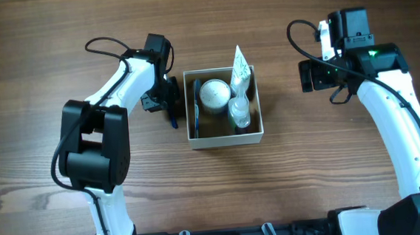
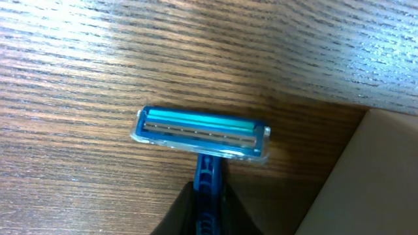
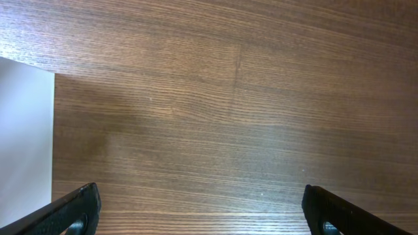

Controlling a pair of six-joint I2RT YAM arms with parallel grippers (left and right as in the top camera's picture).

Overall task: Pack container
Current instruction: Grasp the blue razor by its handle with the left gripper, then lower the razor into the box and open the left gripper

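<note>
Near the worktop's centre, a bit toward the far edge, sits the container [image 1: 226,139]: square, shallow, white outer walls, brown inside, flat on the wood tabletop [image 1: 27,41]. Inside it are a round white-lidded jar [image 1: 214,93] in the far part, a small clear bottle [image 1: 240,114] just beside the jar on the side toward the right edge, and a white-and-green tube [image 1: 240,65] leaning up past the far rim. A slim blue item [image 1: 197,107] lies along the wall facing the left edge; can't tell what it is. Just outside that same wall, toward the left edge, the left gripper [image 1: 170,99] has its fingers clamped on the blue handle of a razor [image 2: 202,134]. In the left wrist view the razor head w/ its teal strip lies crosswise over bare wood, a box corner close by at lower right, apart from the head. Can't tell if the razor touches the wood. Toward the right edge, apart from the container, the right gripper [image 3: 202,212] has its fingers [image 3: 75,212] spread wide w/ nothing btwn them, only bare wood below and a bit of white box wall at one side.
</note>
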